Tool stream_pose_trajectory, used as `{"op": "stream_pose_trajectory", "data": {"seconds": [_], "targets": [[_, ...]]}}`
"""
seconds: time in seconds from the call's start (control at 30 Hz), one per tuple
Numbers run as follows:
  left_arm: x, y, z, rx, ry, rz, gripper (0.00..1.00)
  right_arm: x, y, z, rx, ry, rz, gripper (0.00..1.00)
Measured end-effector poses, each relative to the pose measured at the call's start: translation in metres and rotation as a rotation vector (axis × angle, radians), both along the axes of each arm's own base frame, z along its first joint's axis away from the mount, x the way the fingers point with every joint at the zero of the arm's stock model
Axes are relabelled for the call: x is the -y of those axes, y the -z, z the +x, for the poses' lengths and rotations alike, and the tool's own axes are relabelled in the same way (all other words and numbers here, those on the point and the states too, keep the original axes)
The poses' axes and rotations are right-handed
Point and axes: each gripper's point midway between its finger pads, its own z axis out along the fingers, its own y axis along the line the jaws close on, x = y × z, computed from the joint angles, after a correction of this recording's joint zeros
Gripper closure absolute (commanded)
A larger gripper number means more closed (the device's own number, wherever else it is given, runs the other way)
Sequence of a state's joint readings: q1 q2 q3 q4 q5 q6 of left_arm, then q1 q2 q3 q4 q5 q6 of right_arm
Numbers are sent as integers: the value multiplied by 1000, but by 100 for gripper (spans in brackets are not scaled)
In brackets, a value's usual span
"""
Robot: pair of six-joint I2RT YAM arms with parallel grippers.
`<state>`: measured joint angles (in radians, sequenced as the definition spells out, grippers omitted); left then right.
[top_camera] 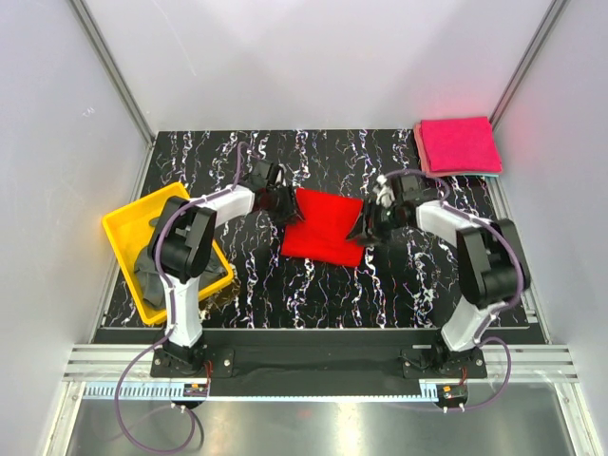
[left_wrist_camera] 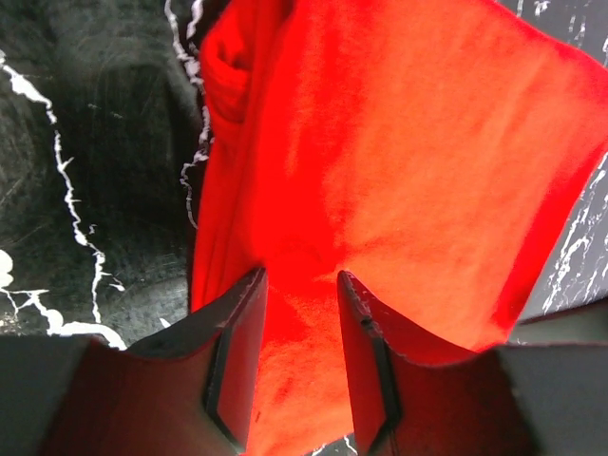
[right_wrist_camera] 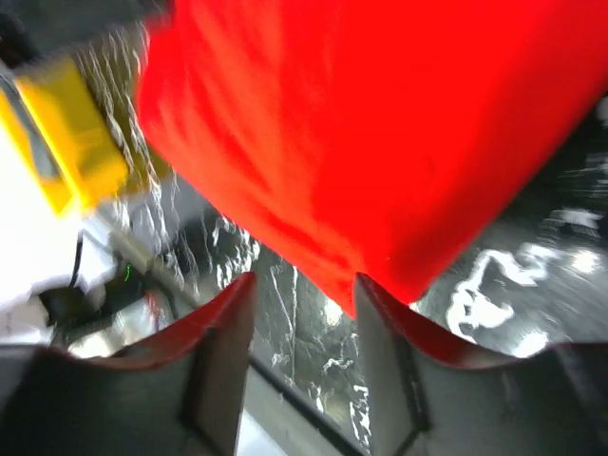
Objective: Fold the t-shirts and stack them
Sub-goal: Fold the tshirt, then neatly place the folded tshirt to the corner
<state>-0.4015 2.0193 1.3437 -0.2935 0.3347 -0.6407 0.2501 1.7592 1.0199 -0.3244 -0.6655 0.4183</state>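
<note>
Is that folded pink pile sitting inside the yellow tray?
No, the pink pile lies in the far right corner, while the yellow tray sits at the left edge.

Left tool (top_camera: 285,202) and right tool (top_camera: 366,228) point inward, facing each other (both with jaws parted).

Dark grey shirt (top_camera: 142,271) in yellow tray (top_camera: 119,228), half behind the left arm (top_camera: 185,242).

The bright red t-shirt (top_camera: 321,228), folded to a rough rectangle, lies spread between the two sets of jaws: its left edge runs between the left jaws and one corner sits at the right jaws' tips. The folded magenta-pink t-shirts (top_camera: 459,144) are stacked well beyond the right jaws. The dark grey t-shirt (top_camera: 152,268) lies crumpled well behind the left jaws.
</note>
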Motion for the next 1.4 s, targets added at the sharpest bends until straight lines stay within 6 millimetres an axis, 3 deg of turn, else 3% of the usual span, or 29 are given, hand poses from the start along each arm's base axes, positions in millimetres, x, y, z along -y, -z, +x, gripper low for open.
{"op": "stream_pose_trajectory", "data": {"seconds": [0.07,0.17,0.27,0.47,0.6,0.73,1.03,1.4], "targets": [[1,-5,1,0,6,3,57,9,-22,15,82,49,-57,34],[-1,-15,0,1,10,10,57,27,-54,40,218,142,-139,31],[-4,-28,-7,-3,14,18,57,47,-65,57,272,198,-202,26],[-11,-44,-23,-1,33,27,57,62,-36,85,254,179,-288,22],[-19,-30,-39,-47,49,57,57,62,-5,93,210,122,-312,20],[-25,-15,-56,-105,58,88,58,59,12,100,184,79,-297,17],[-30,4,-59,-139,49,139,60,39,23,120,177,-2,-164,16],[-33,12,-59,-151,43,157,60,16,22,120,178,-77,-10,18]]}}
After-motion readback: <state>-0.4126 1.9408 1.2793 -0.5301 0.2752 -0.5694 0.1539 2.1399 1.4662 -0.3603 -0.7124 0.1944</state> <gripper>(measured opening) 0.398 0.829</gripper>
